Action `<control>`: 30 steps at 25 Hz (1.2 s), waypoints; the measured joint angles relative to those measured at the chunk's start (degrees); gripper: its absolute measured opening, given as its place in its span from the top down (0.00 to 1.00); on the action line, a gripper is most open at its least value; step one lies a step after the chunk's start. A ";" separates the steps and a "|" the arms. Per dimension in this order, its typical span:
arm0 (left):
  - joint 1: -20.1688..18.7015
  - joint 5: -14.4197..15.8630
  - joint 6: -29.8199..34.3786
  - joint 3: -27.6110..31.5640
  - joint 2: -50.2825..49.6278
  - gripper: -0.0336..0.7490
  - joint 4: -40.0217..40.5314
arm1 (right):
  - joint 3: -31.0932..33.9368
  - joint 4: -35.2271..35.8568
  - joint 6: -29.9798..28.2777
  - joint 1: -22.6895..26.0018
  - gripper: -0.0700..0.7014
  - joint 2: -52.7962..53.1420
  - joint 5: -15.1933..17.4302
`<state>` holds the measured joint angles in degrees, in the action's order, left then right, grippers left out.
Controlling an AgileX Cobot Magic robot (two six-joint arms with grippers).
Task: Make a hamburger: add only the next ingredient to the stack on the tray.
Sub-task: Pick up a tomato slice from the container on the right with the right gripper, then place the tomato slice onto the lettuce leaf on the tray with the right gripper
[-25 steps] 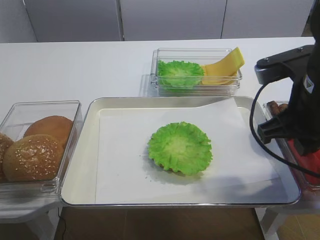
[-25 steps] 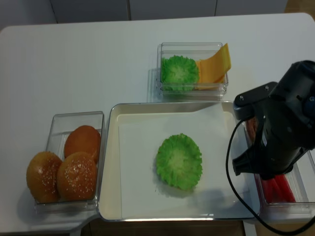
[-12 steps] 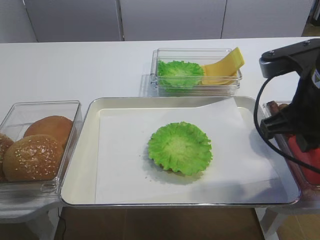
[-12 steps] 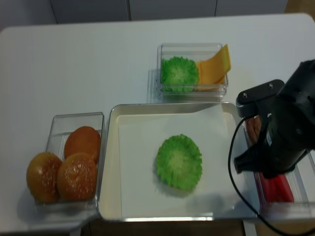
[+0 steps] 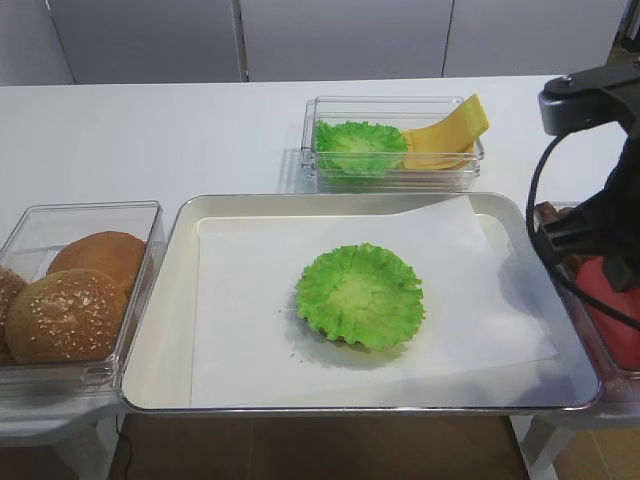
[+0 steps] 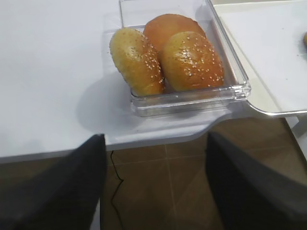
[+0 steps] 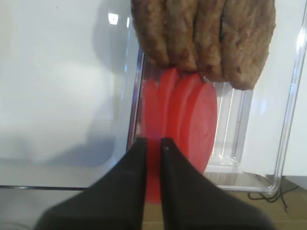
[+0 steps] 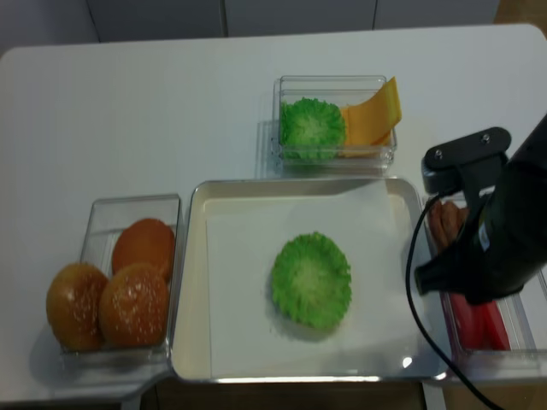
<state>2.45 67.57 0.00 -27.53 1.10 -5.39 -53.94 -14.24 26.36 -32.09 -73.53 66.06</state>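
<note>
The stack [image 5: 360, 296] is a ruffled green lettuce leaf over a thin brown base, lying on the white paper in the middle of the metal tray [image 5: 178, 300]. Several red tomato slices [image 7: 196, 120] stand on edge in a clear box right of the tray. My right gripper [image 7: 153, 142] reaches down into that box and is shut on the leftmost tomato slice [image 7: 152, 115], whose red shows between the fingers. From above, the right arm [image 8: 500, 248] hides the grip. My left gripper [image 6: 154, 139] is open and holds nothing, hanging off the table's front edge near the buns.
Brown meat pieces [image 7: 206, 38] lie at the far end of the tomato box [image 7: 249, 158]. A clear box of sesame buns [image 5: 70, 290] sits left of the tray. Behind the tray, another box holds a lettuce leaf [image 5: 358, 145] and yellow cheese [image 5: 450, 130].
The right arm has risen a little over the tomato box. The stack and the left gripper have not moved.
</note>
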 joint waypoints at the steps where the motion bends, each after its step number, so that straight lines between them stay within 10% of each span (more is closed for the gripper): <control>1: 0.00 0.00 0.00 0.00 0.00 0.35 0.00 | 0.00 0.00 0.00 0.00 0.84 0.38 0.11; 30: 0.00 0.00 0.00 0.00 0.00 0.35 0.00 | -11.83 2.98 -3.71 0.00 0.85 2.84 2.07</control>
<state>2.45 67.57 0.00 -27.53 1.10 -5.39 -65.77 -11.26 22.65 -32.09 -70.69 68.13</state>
